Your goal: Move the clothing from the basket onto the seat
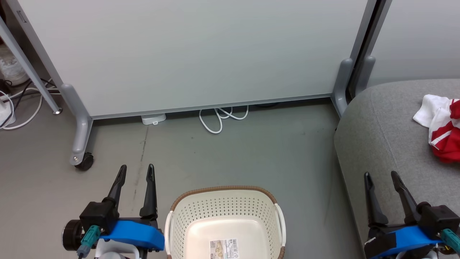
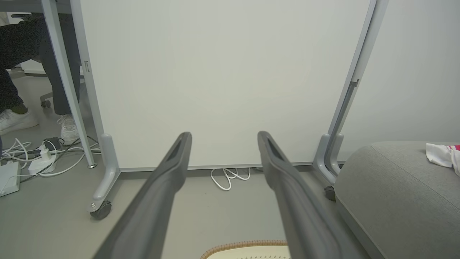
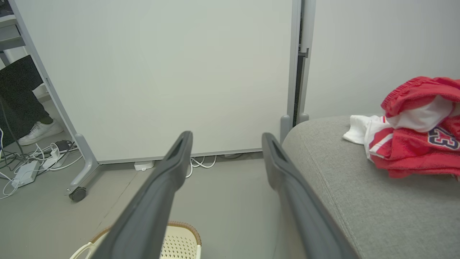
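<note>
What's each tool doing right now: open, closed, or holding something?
Left tool: open, holding nothing.
Right tool: open, holding nothing.

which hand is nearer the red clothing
Right. The right hand is by the edge of the sofa cushion, short of the clothing; the left hand is left of the basket, over the floor.

A pale partition panel (image 1: 194,54) on grey metal legs stands on a smooth grey floor (image 1: 251,151), one leg ending in a black caster (image 1: 85,162). A second panel (image 1: 417,39) adjoins its right edge. A white cable (image 1: 220,114) loops from under its bottom edge. Beyond its left edge lie a power strip (image 2: 42,162) and a person's white shoe (image 2: 68,129).
</note>
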Tool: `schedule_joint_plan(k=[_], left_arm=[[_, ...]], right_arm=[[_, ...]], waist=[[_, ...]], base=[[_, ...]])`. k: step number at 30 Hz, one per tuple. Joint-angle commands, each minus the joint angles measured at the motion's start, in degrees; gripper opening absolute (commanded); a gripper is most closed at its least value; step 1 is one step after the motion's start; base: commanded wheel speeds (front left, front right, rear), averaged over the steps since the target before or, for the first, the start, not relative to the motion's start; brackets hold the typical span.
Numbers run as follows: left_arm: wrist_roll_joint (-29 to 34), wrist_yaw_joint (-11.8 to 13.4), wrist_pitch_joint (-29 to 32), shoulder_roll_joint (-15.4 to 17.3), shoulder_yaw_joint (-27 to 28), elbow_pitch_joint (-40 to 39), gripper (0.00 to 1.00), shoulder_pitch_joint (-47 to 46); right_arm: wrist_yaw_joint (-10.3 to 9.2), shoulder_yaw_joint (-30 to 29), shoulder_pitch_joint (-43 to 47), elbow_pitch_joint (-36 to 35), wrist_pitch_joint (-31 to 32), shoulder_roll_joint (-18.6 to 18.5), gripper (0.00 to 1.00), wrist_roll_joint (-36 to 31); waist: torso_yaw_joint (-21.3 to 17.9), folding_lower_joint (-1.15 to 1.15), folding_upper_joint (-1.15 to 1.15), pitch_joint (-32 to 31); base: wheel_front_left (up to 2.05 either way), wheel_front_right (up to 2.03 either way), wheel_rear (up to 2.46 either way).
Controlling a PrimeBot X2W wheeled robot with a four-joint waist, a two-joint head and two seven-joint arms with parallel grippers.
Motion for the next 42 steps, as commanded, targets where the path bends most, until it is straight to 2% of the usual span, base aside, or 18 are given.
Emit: schedule_joint_plan(k=[1,2,7,24,42], left_arm=[[0.49,0.37,-0.14,-0.04,-0.18,0.05,1.0,0.14],[0.26,0.2,0.01,0.01,-0.09,0.05,0.0,0.0],[-0.25,0.11,0.56,-0.02,0.06,2.32,0.0,1.74],[-18.2,-0.25,5.26,-0.02,2.56,0.88,0.0,1.07],[-33.69,-0.59,9.27,-0.02,4.7,-0.42,0.0,0.51]], right_arm=[[0.01,-0.02,0.74,-0.01,-0.19,0.26,1.0,-0.23],[0.0,0.02,0.0,-0.01,0.0,0.12,0.0,-0.01],[0.0,0.06,0.36,2.43,0.39,0.5,0.0,0.5],[0.0,-0.52,-0.74,2.0,5.15,0.72,0.0,18.99],[0.0,-0.9,-1.72,1.61,9.17,0.91,0.0,34.98]], waist=[[0.05,0.0,0.0,-0.02],[0.06,0.0,0.0,-0.03],[0.06,0.0,0.0,-0.04],[-0.28,0.0,0.0,-0.1],[-0.65,0.0,0.0,-0.15]], base=[[0.0,0.0,0.0],[0.0,0.0,0.0],[0.0,0.0,0.0],[0.0,0.0,0.0],[0.0,0.0,0.0]])
